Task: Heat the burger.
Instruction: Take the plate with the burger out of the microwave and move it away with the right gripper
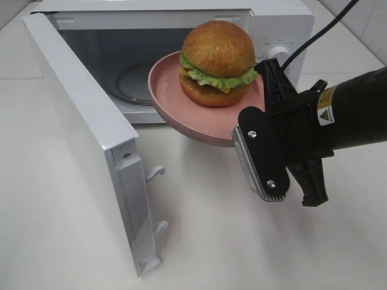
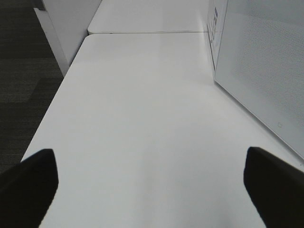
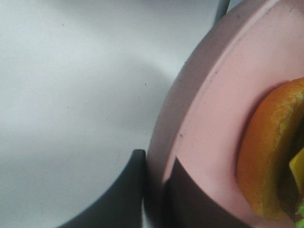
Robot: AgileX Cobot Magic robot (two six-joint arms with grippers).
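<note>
The burger (image 1: 217, 63) sits upright on a round pink plate (image 1: 175, 103), with glossy brown buns and green lettuce. My right gripper (image 1: 253, 118) is shut on the plate's near rim and holds it tilted in the air just in front of the open microwave (image 1: 284, 24). In the right wrist view the fingers (image 3: 128, 190) pinch the plate's rim (image 3: 213, 95), with the burger's bun (image 3: 270, 152) close beside them. My left gripper (image 2: 152, 185) shows only in the left wrist view, open over bare white table with nothing between its jaws.
The microwave door (image 1: 84, 121) swings wide toward the front left. A glass turntable (image 1: 136, 75) lies inside the cavity. A black cable (image 1: 320, 30) runs behind the right arm. A white perforated panel of the microwave (image 2: 266, 71) stands beside the left gripper.
</note>
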